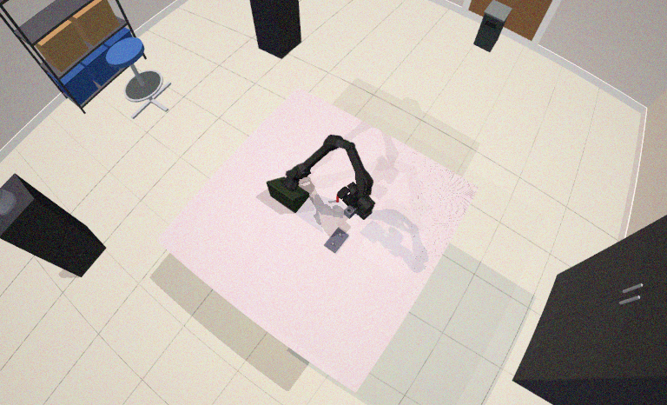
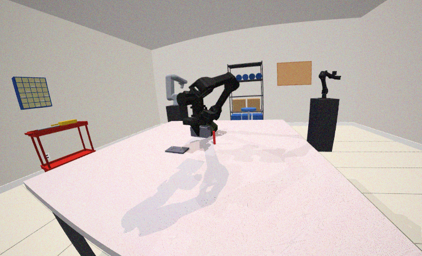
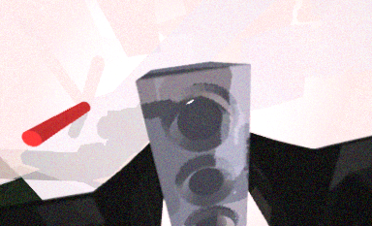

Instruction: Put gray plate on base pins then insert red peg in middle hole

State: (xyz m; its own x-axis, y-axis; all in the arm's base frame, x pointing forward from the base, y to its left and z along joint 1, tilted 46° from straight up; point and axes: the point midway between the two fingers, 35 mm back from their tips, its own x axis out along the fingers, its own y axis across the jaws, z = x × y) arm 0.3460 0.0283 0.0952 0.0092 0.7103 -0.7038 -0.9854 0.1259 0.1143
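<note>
The gray plate (image 1: 349, 212) (image 2: 203, 132) (image 3: 162, 139) is a thick block with a row of three round holes. My gripper (image 1: 347, 209) (image 2: 198, 129) (image 3: 191, 136) is shut on it, one finger on each long side, and holds it above the table. The gray base (image 1: 336, 240) (image 2: 176, 149) lies flat on the table, with two small pins pointing up. In the exterior view it is left of the held plate and lower. The red peg (image 1: 337, 198) (image 2: 214, 137) (image 3: 57, 124) stands upright on the table beside the plate, apart from the gripper. The far ends of the fingers are partly hidden behind the plate.
The pink table top (image 1: 275, 282) (image 2: 264, 210) carries the arm's dark green mounting block (image 1: 288, 196), near the peg. Arm shadows fall across the table. A blue stool (image 1: 124, 51), shelves, dark pedestals and a red cart (image 2: 62, 129) stand away from the table.
</note>
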